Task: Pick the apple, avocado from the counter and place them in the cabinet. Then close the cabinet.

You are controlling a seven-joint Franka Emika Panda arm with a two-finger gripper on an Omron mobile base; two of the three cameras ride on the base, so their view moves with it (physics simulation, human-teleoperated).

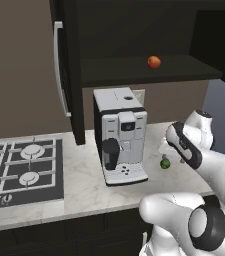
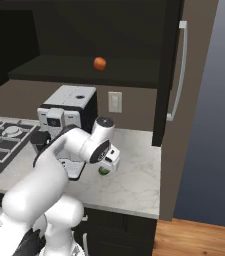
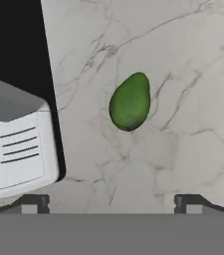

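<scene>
The robot's two-finger gripper [image 3: 111,203] hangs over the light marbled stone counter [image 3: 193,74] with its jaws spread wide and nothing between them; just the two dark fingertips [image 3: 33,203] poke up at the bottom of the hand view. Between and beyond them lies the small dark green avocado [image 3: 130,101], flat on the stone, clear of both tips. From the left base view the avocado [image 1: 165,163] is in plain sight just below the gripper, and from the right base view only a green sliver [image 2: 104,171] peeks out under the hand [image 2: 111,159]. Just beside it stands the white and grey coffee machine [image 1: 120,134], whose corner [image 3: 14,144] is cut off at the hand view's left edge. Up above, the small round red-orange apple [image 1: 154,62] sits on the shelf of the black upper wall cabinet [image 1: 149,70], its door [image 1: 69,70] swung open with the long silver bar handle [image 1: 59,70] showing. The black gas hob [image 1: 21,172] lies to the machine's left, cropped by the frame
</scene>
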